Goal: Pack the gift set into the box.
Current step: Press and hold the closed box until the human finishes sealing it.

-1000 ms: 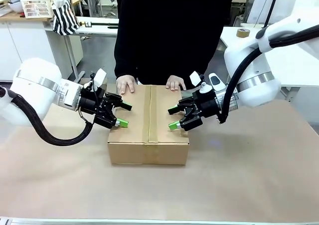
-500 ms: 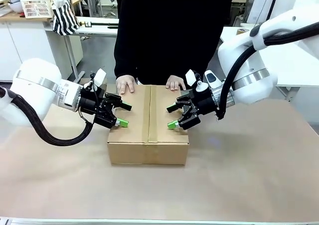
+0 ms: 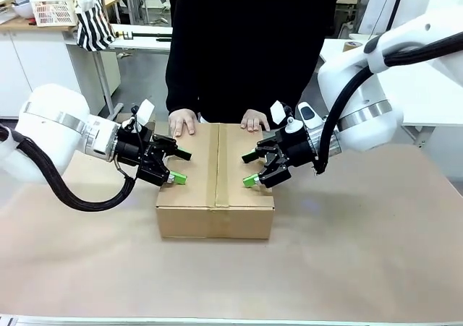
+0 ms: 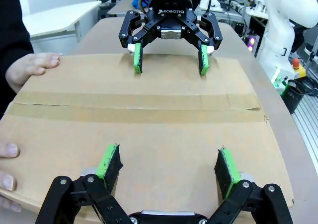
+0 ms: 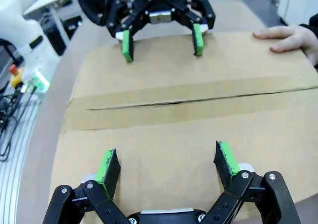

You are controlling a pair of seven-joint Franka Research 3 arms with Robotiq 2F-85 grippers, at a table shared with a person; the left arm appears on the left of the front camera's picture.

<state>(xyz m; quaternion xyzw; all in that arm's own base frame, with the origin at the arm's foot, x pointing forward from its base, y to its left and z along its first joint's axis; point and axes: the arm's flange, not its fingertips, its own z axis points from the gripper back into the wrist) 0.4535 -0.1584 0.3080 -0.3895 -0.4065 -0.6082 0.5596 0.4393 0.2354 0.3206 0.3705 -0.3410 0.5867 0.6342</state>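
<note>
Tabletop bears the shut box. Our left gripper and right gripper hover agape over its flaps.

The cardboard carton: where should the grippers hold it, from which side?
Likely its left and right walls, one gripper pressing inward from each side. The carton is shut, its tape slit along the seam, and wider than the open left gripper or right gripper; a person's hands rest on the far edge.
</note>
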